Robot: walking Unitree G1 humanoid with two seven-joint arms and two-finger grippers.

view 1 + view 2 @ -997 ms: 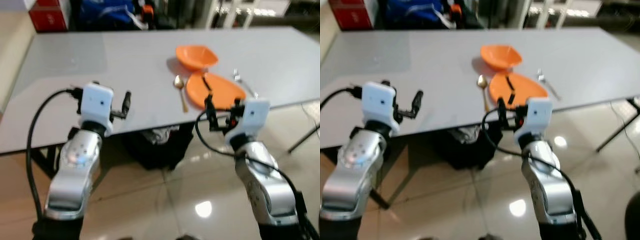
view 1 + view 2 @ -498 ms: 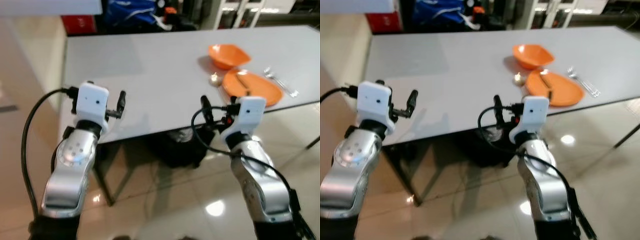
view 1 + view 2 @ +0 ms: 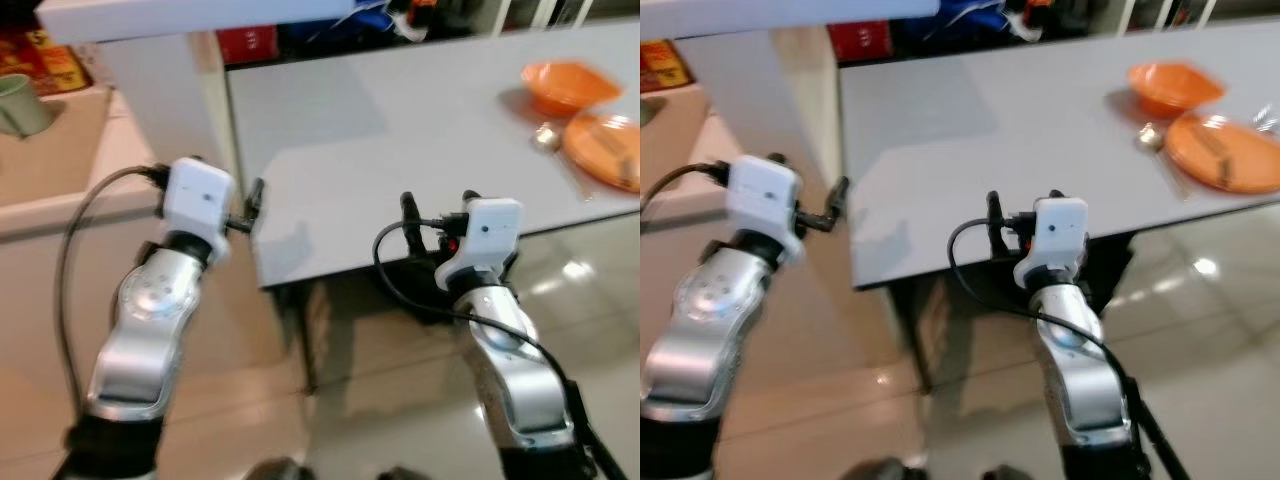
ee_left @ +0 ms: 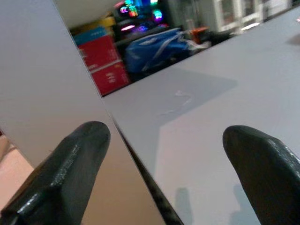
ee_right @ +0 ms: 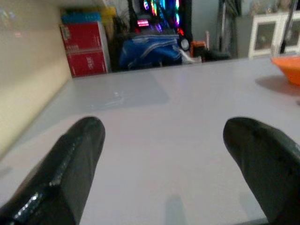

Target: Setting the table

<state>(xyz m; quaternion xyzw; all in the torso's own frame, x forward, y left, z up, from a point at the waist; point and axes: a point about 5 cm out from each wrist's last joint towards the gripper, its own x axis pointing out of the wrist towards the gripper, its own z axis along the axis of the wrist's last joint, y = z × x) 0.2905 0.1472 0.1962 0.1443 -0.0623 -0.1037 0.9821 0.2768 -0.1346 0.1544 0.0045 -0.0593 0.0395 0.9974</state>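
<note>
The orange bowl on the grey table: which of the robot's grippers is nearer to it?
Right. The right gripper hovers by the table's near edge, with the orange bowl further along the table on its side. The left gripper is at the table's near left corner, further from the bowl.

**Hidden, cropped and unclear**

Orange plate [image 3: 610,150] cut off by the frame edge in the left eye view; the dark item lying on it is too blurred to name. Spoon [image 3: 546,137] beside it reads as a soft smear, its handle indistinct. Orange bowl [image 3: 565,85] has fuzzy edges. Green mug [image 3: 18,103] on the counter is cropped at the side. Under the grey table [image 3: 400,130], a dark bundle sits mostly hidden by the tabletop and the right arm. Clutter behind the table, red boxes [image 5: 84,49] and blue bag [image 5: 150,51], is out of focus; labels unreadable. Both wrist views crop the bases of their own fingers.
</note>
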